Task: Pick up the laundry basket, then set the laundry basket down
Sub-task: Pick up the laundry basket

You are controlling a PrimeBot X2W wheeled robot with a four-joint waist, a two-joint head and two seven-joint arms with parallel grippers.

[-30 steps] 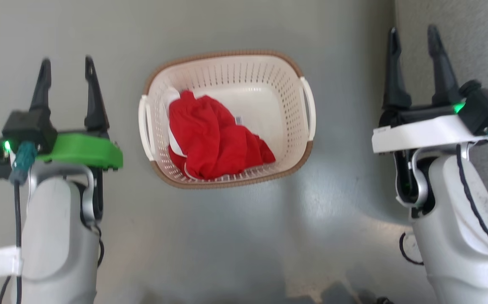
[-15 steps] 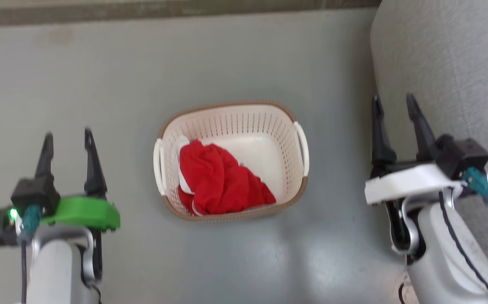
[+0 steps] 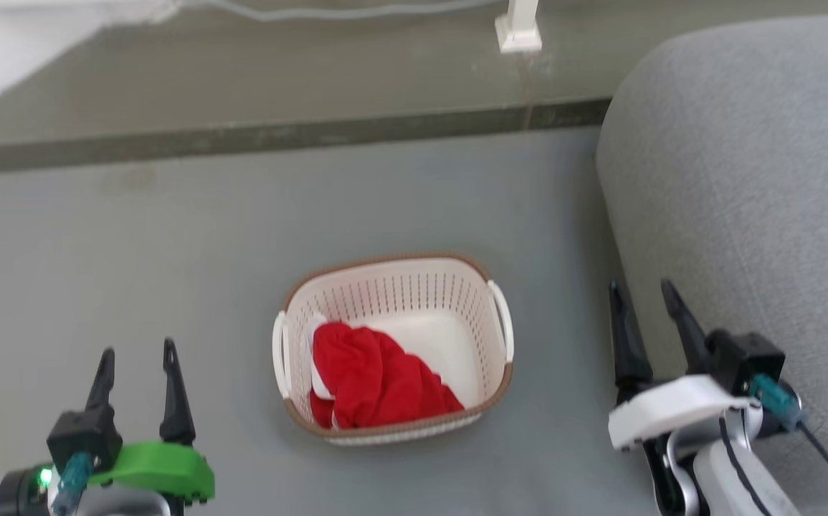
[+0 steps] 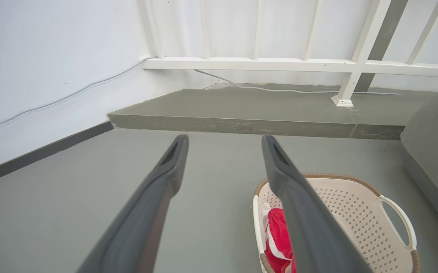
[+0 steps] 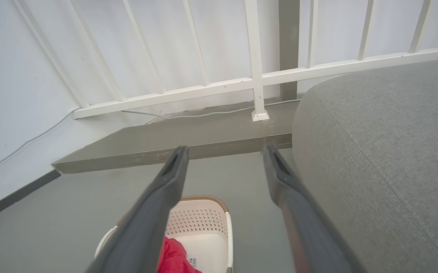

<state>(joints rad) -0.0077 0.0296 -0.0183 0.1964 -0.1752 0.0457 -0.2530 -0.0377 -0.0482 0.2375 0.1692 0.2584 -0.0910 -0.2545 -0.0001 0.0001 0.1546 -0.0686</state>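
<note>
The head has lifted away; the basket (image 3: 399, 294) rests on the floor (image 3: 170, 251) between left jaws and right jaws, both still spread.

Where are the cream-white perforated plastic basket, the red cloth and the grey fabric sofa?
cream-white perforated plastic basket (image 3: 399, 294), head view, far wall.
red cloth (image 3: 374, 383), head view, its middle.
grey fabric sofa (image 3: 743, 179), head view, upper surface.

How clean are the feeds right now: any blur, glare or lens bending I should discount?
Head view: slightly soft, flat light, no glare on the laundry basket. Left wrist view: background sharp, left claw close and soft-edged, posts of the railing fan out from the wide lens. Right wrist view: same softness on the right claw, same fanning.
</note>
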